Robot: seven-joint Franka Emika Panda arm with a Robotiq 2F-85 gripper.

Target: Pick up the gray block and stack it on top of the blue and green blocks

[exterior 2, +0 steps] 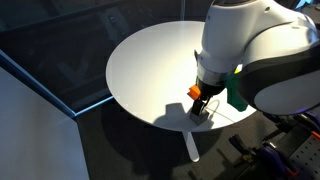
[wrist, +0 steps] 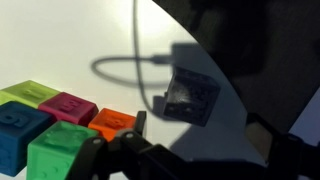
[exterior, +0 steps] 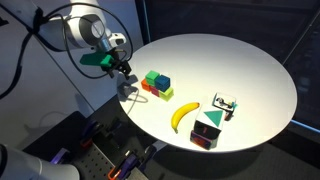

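- Gray block (wrist: pixel 190 95) sits on the bench (exterior: pixel 240 70), close to its rim, just beside the coloured cluster and apart from it. Not gripped.
- Hand (exterior: pixel 124 86) hovers over that rim area. It's open; in the wrist view the fingers are dark shapes along the bottom.
- Risk: the block is near the rim, so an off-centre descent could nudge it off the bench.
- Risk: the block looks rotated relative to the hand. If so, the pads meet corners rather than faces, and it may twist or pop out.
- Risk: the orange block (wrist: pixel 112 122) is the nearest neighbour. A finger coming down wide could clip it and shift the green block (wrist: pixel 60 150) and blue block (wrist: pixel 20 130).
- Risk at placement: the target spans two blocks. A gap or height step at the seam would leave the gray one tilted.
- Hidden: the arm's shadow covers the gray block, so its faces are hard to read.
- Hidden: in an exterior view the arm body blocks the cluster, though I can pick out the gray block there under the gripper.
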